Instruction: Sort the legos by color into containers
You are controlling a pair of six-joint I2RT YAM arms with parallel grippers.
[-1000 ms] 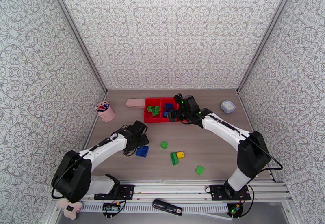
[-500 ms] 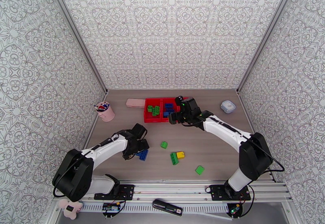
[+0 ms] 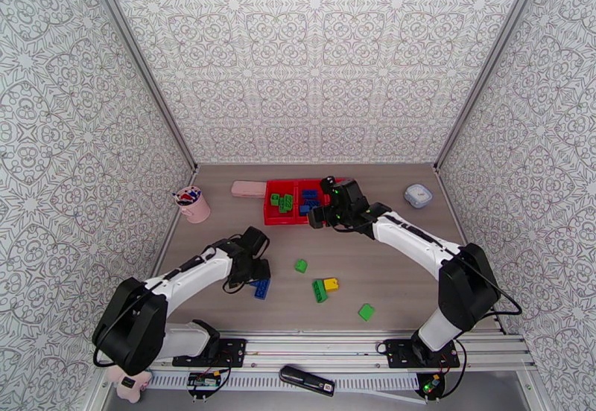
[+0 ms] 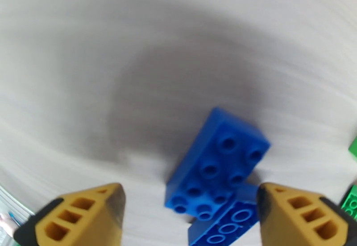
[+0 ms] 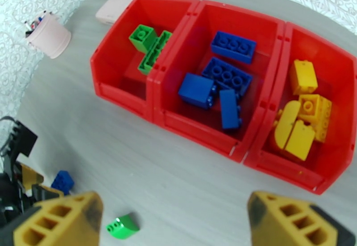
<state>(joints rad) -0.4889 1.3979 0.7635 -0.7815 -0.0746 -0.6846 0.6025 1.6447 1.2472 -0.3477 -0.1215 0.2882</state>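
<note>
Three joined red containers [image 3: 280, 220] stand at the back middle of the table. In the right wrist view the containers [image 5: 196, 129] hold green legos [image 5: 150, 48] on the left, blue legos [image 5: 223, 79] in the middle and yellow legos [image 5: 301, 117] on the right. My left gripper [image 3: 252, 275] is low over two touching blue legos [image 3: 261, 288]. In the left wrist view it [image 4: 189, 218] stands open with the blue legos [image 4: 218, 166] between its fingers. My right gripper [image 3: 320, 216] hovers open and holds nothing [image 5: 176, 224] just in front of the containers.
Loose on the table are a small green brick [image 3: 301, 265], a long green brick [image 3: 319, 290] touching a yellow one [image 3: 331, 284], and another green brick [image 3: 366, 312]. A pink cup [image 3: 193, 204], a flat pink box [image 3: 248, 189] and a white round box [image 3: 418, 196] stand at the back.
My left gripper has come down and nearer over the blue legos, and its jaws have narrowed a little. The right gripper shifted slightly at first, then held still.
</note>
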